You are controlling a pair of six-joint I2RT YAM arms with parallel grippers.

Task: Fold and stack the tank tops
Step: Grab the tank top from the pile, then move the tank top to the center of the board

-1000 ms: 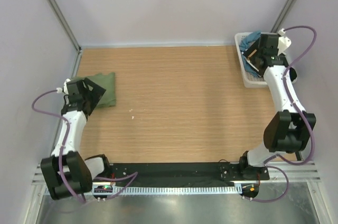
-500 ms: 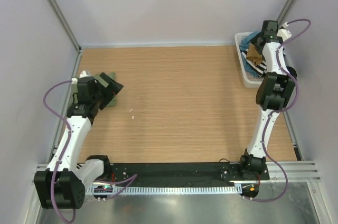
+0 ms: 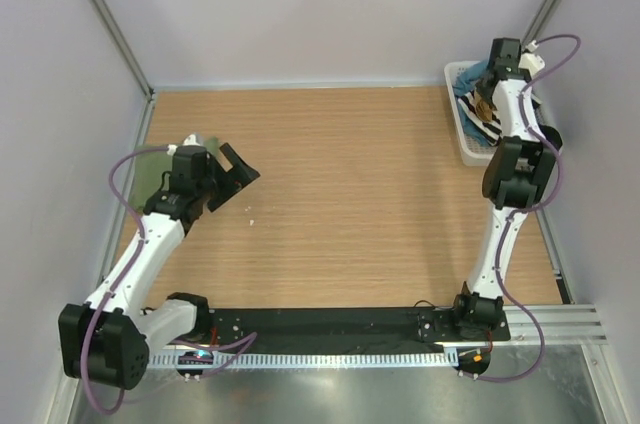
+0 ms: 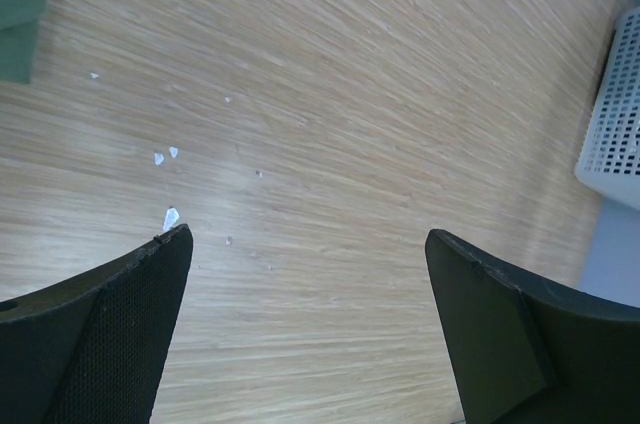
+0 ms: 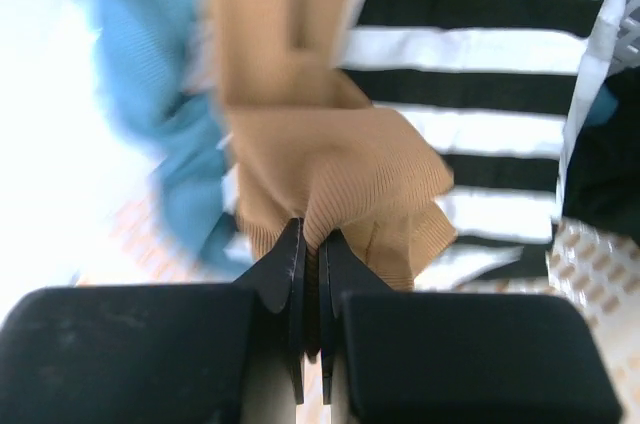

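The tan-brown tank top (image 5: pixel 320 144) lies bunched in the white basket (image 3: pixel 465 144) at the far right corner. My right gripper (image 5: pixel 312 244) is shut on a fold of it, and the same gripper (image 3: pixel 487 94) reaches down into the basket. The olive green tank top (image 3: pixel 155 182) lies folded at the table's left edge, mostly hidden by my left arm; a corner of that green top (image 4: pixel 18 4) shows in the left wrist view. My left gripper (image 3: pixel 238 179) hangs open above bare wood to the right of it, with nothing between the spread halves of the gripper (image 4: pixel 305 234).
A black-and-white striped garment (image 5: pixel 480 64), a blue garment (image 5: pixel 150 94) and a black one (image 5: pixel 610 154) share the basket with the tan top. The basket's corner (image 4: pixel 615 114) shows far right in the left wrist view. Small white specks (image 4: pixel 165 156) dot the wood.
My right gripper dropped into the basket and shut on the tan top. My left gripper moved right, off the folded green top, staying open.
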